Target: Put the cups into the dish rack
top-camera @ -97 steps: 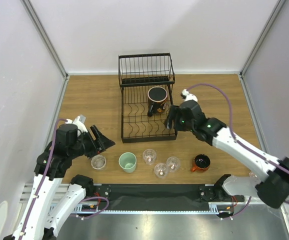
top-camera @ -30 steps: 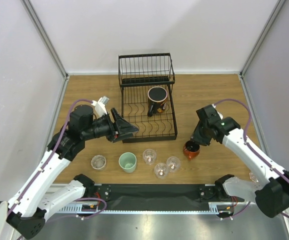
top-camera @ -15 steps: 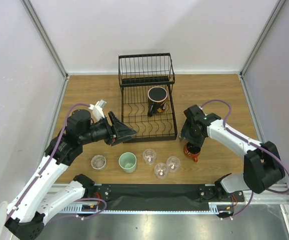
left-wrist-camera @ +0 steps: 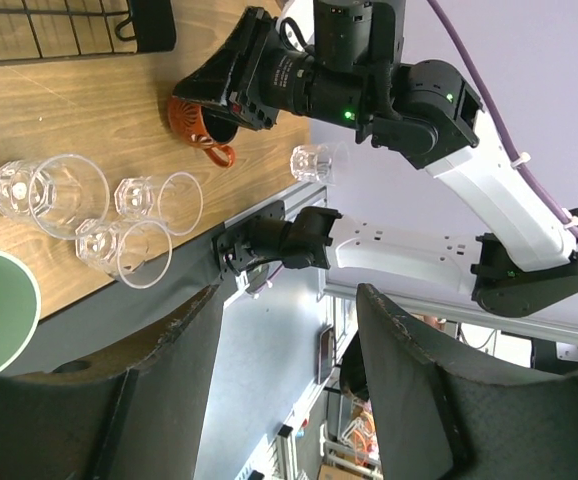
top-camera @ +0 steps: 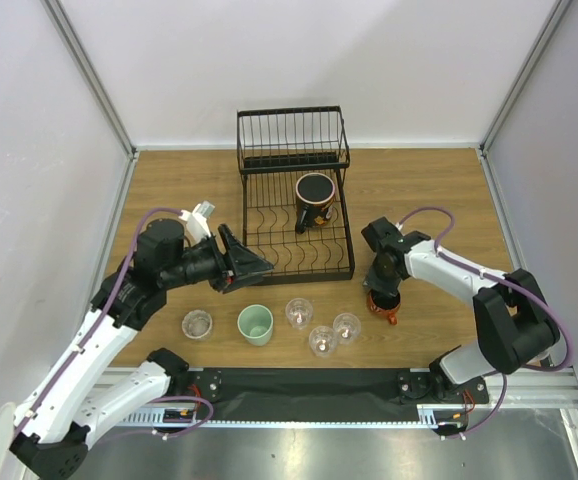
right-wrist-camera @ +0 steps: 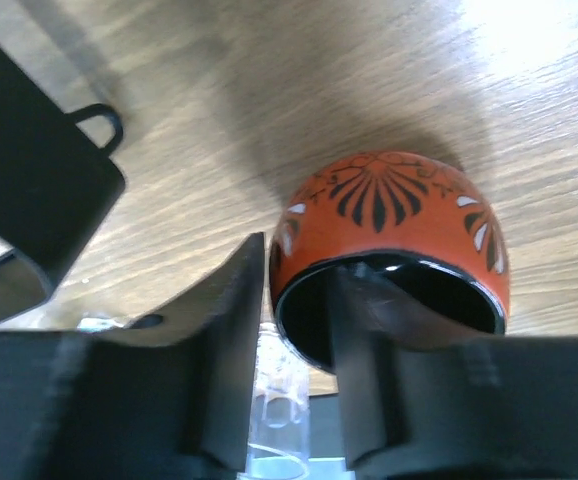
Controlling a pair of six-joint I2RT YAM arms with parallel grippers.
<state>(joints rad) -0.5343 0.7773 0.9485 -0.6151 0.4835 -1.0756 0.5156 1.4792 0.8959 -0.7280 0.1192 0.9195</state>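
Note:
My right gripper is shut on the rim of an orange mug with a black inside, right of the black wire dish rack. In the right wrist view one finger is inside the mug and one outside; the mug is tilted low over the wood. A pale-rimmed mug sits in the rack. A mint-green cup and clear glasses stand along the near edge. My left gripper is open and empty at the rack's near-left corner, above the table.
Another clear glass stands near the right arm's base. The rack has a raised wire basket at its far end. White walls enclose the table on the left, back and right.
My right gripper left the rack, closed on the orange mug and drew it left toward the rack. My left gripper rose from the leftmost glass to the rack's corner, then barely moved.

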